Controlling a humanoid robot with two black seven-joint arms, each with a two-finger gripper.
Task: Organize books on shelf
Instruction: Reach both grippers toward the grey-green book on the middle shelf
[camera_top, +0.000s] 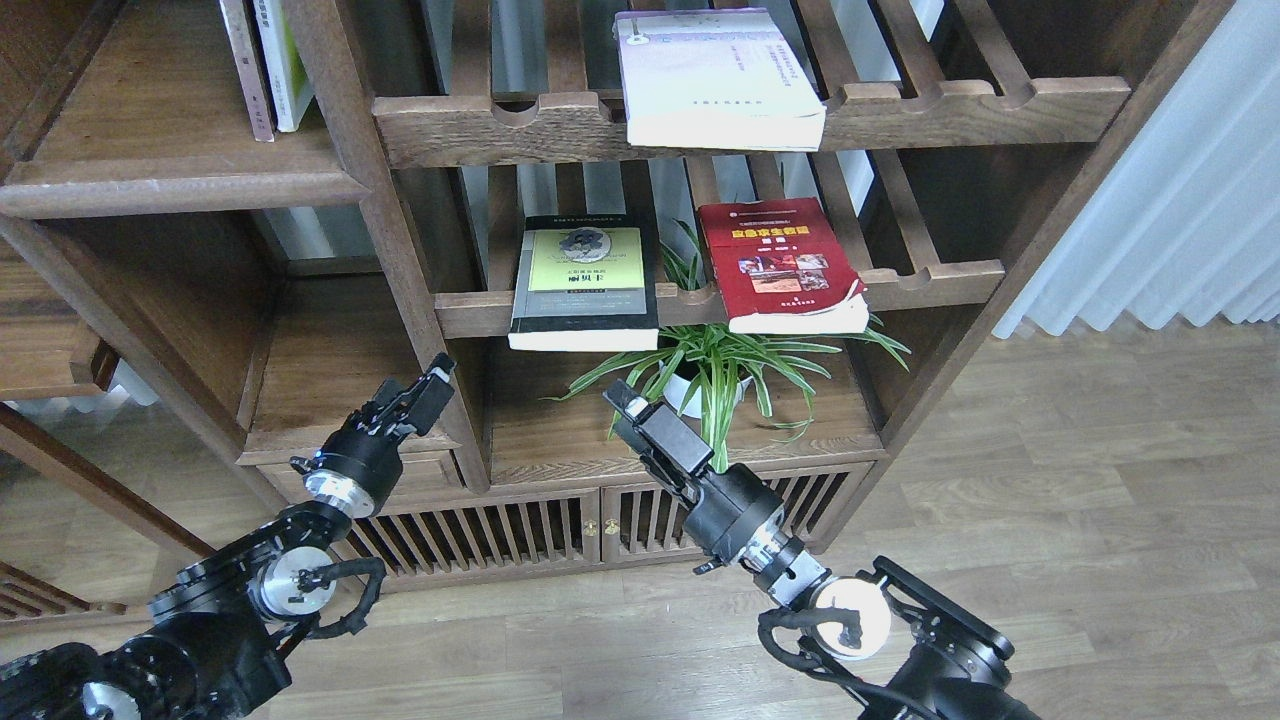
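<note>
This is looking like a home living room or study — a big dark-wood bookcase (400, 250) is filling the view, with slatted cabinet doors (560, 525) running along its base. A potted spider plant (712, 372) is sitting in one compartment, paperbacks are lying flat on the slatted racks (930, 275), and two thin books (268, 65) are standing on a solid shelf (170, 175) at upper left. Pale pleated curtains (1180, 210) are hanging down to a wood-plank floor (1080, 500) on the right — domestic furnishing rather than shop or lab fittings.
</note>
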